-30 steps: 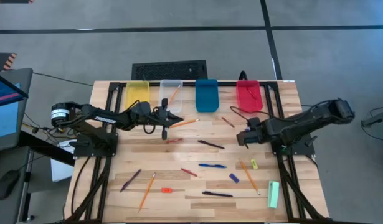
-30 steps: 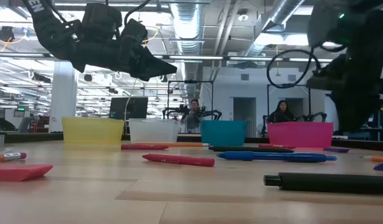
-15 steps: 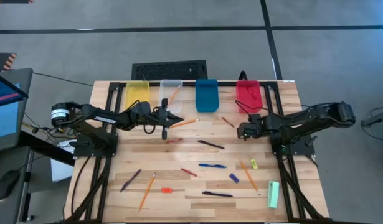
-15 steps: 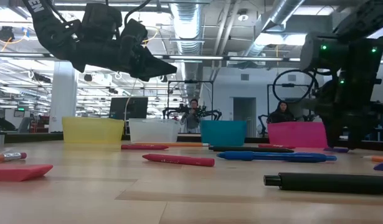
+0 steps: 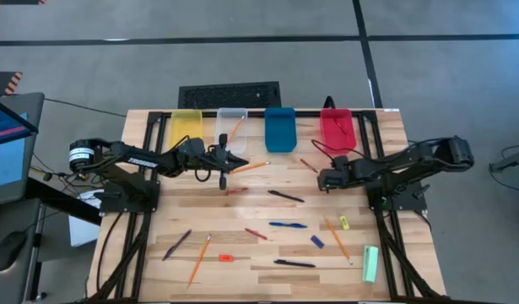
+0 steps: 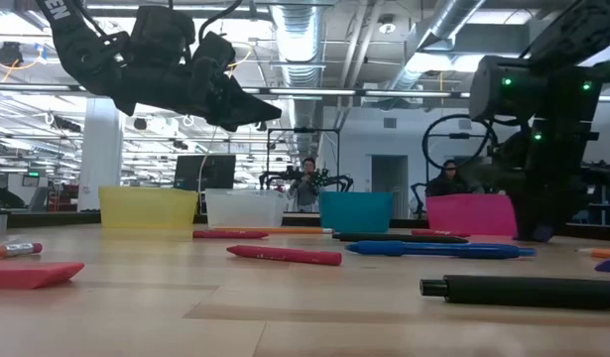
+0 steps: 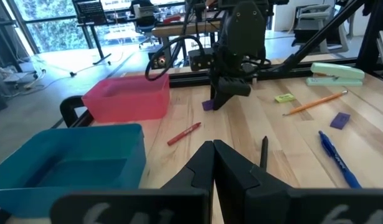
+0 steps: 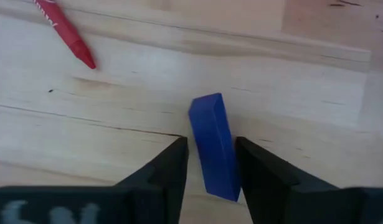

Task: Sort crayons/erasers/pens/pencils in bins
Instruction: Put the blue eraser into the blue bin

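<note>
Right fingers (image 8: pixel 207 180) parted, straddling blue eraser (image 8: pixel 213 145) on table; left fingers (image 7: pixel 211 163) closed, empty.

The table (image 8: pixel 291 93) under me is pale, matt wood with fine grain lines. Between my dark matt plastic fingers (image 8: pixel 163 177) sits a smooth blue eraser (image 8: pixel 214 146); nearby lies a red crayon (image 8: pixel 65 31), waxy with a slight sheen.

Grey floor (image 5: pixel 445 59), exposed ceiling ducts (image 6: pixel 295 30), two seated people behind.
</note>
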Controlling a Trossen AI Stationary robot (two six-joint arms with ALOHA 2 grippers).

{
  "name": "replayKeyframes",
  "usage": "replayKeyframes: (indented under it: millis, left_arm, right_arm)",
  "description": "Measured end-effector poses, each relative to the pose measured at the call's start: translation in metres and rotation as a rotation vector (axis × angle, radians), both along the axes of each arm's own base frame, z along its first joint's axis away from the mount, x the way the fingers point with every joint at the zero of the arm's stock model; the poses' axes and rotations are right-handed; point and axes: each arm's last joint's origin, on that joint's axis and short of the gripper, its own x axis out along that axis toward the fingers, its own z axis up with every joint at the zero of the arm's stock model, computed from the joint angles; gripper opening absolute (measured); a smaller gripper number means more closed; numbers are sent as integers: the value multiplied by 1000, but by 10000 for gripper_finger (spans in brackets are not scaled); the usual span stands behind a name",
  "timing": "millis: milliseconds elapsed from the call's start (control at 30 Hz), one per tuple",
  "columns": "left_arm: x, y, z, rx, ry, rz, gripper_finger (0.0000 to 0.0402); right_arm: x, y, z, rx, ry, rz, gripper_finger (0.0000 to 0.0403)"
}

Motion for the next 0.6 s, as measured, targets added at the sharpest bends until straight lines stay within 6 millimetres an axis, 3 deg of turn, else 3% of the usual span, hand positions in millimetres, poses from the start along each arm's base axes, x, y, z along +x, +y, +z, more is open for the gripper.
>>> replayKeyframes:
  millis: [133,400,600]
  left_arm:
    - [0,0,0,0,0,0,0]
    - [0,0,0,0,1,0,0]
    - [0,0,-1,-7,8,2,0]
  right_arm:
    - [1,0,-3,-2,21,7,155]
    - [8,2,6,-2,24,105,69]
    - [16,2,14,16,13,187,31]
